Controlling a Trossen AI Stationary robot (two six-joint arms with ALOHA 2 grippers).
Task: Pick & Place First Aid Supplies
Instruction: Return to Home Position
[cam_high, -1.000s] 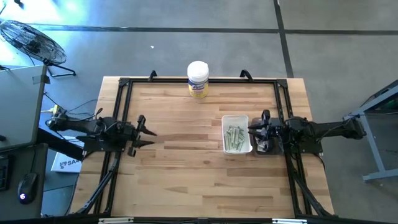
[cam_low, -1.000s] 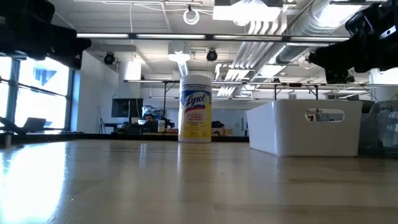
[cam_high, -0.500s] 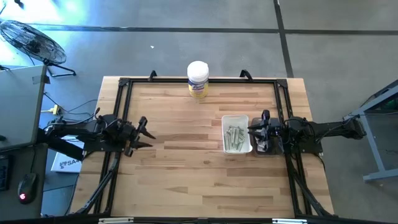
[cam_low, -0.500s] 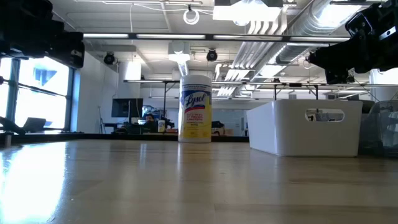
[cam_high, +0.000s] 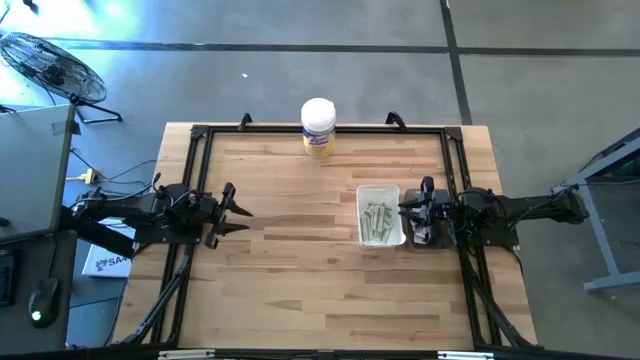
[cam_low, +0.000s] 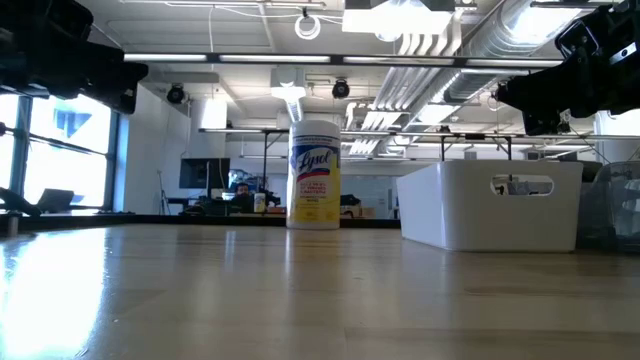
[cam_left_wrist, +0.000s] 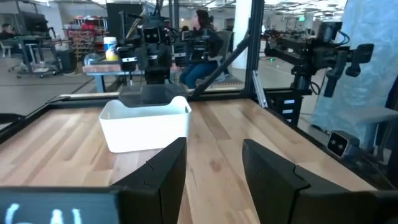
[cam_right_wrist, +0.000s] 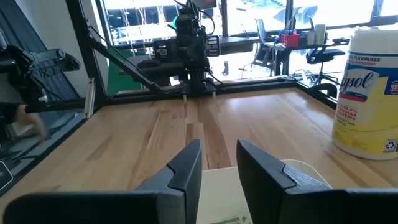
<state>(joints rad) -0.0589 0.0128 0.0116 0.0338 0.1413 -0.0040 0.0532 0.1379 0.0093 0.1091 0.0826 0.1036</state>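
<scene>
The tall white canister at the middle of the tabletop's far edge carries a yellow label with "Lysol" in blue script; from the right wrist view the word "VIRUSES" can also be read in the band above that name, and the smaller print is too fine to make out. The first aid supplies in view are narrow green-white strips, lying heaped lengthwise in the white bin close to the right edge, about midway between the far and near edges. The white bin is a plain rectangular tub with a slot handle in its end wall. Just beside it, toward the right edge, is the black bin, mostly covered by the right arm, so its contents cannot be told. The right gripper hangs above the seam between the two bins, its fingers a narrow gap apart and holding nothing. The left gripper hangs above the left edge, fingers moderately parted and empty, pointing across the wood toward the bins.
</scene>
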